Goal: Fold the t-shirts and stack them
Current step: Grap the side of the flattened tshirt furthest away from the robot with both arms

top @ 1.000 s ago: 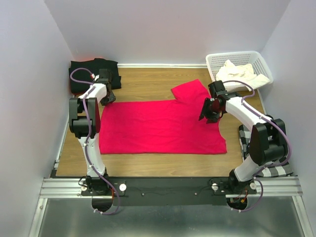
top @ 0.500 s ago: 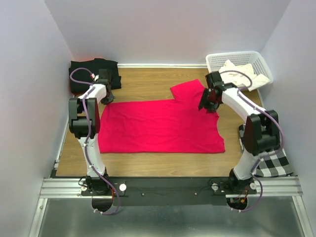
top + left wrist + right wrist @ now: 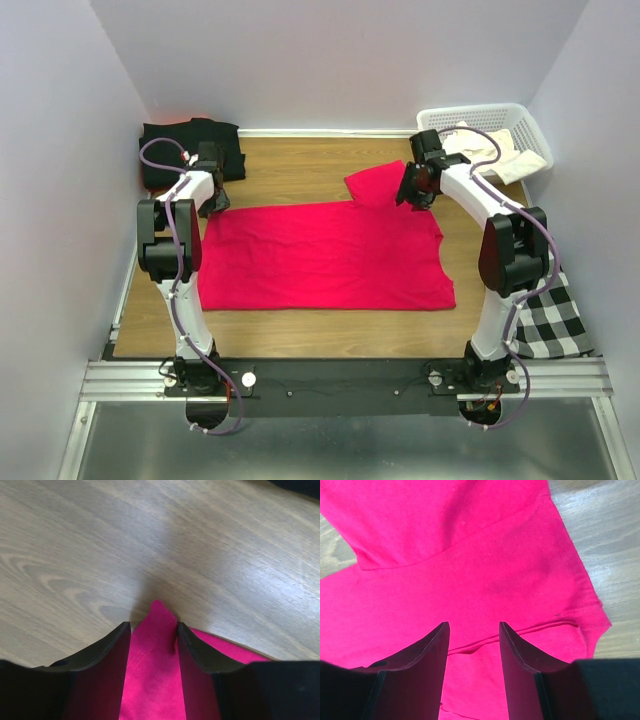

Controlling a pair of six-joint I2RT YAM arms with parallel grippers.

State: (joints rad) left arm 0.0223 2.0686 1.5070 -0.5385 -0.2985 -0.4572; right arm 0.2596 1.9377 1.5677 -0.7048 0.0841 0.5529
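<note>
Currently, red t-shirt (image 3: 320, 255) lies flat, unfolded, at centre; black t-shirt (image 3: 190, 140) at 10 o'clock, cream t-shirt (image 3: 490, 150) in basket (image 3: 440, 120) at 2 o'clock. Left gripper (image 3: 152, 625) straddles its red edge, grip unclear; right gripper (image 3: 472, 625) gapes above it.

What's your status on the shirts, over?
Left gripper straddling red t-shirt corner, grip unclear. Right gripper open over its shoulder. Shirt spread, body unfolded. Nothing lying on it.
</note>
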